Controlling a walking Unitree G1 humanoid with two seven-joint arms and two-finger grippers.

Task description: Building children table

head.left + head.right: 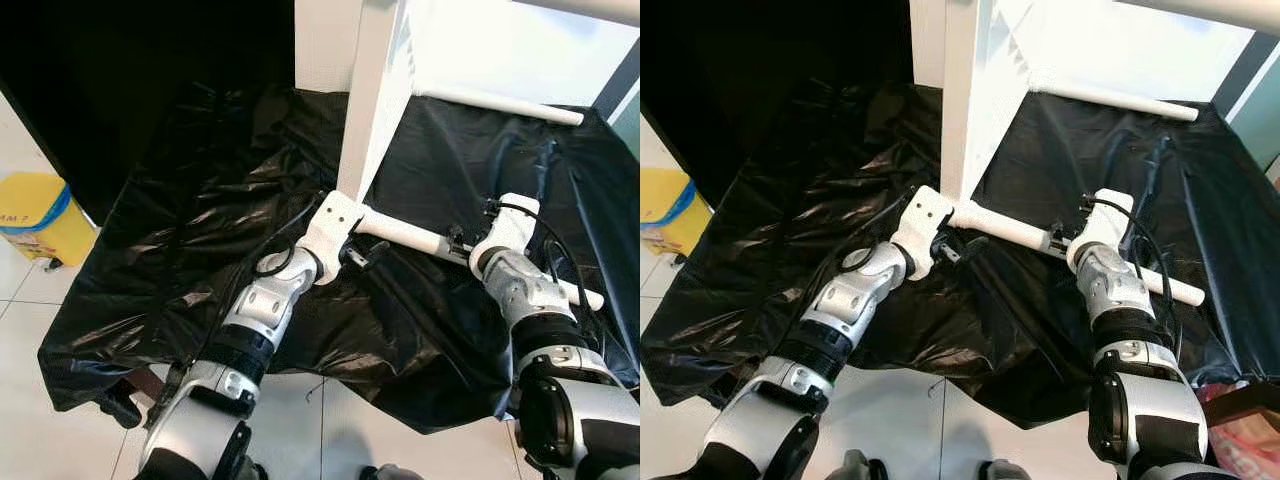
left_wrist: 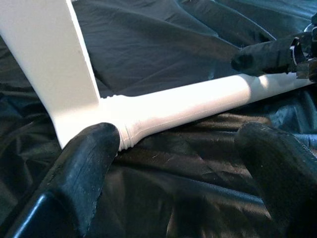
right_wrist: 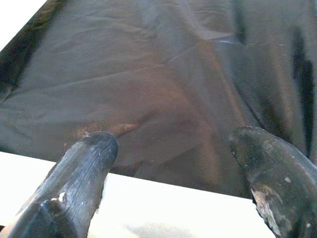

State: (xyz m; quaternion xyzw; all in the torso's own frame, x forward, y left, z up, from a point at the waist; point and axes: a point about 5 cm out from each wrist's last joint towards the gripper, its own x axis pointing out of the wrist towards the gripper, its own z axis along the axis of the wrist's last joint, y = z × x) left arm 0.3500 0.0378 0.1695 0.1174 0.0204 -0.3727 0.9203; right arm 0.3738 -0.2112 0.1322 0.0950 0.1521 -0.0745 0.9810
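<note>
A white children's table (image 1: 375, 100) stands tipped on black sheeting (image 1: 200, 230), one round leg (image 1: 405, 235) lying flat. Left pincer (image 2: 178, 153) and right pincer (image 3: 173, 158) both gape, leaving that leg ungripped.

An indoor tiled room: pale floor tiles (image 1: 25, 300), black plastic sheeting (image 1: 200, 250) over furniture.

Your head's two eye views look steeply down on the black plastic sheet (image 1: 200, 240); each wrist view looks closely past its jaws at the shared white table leg (image 2: 198, 99).
</note>
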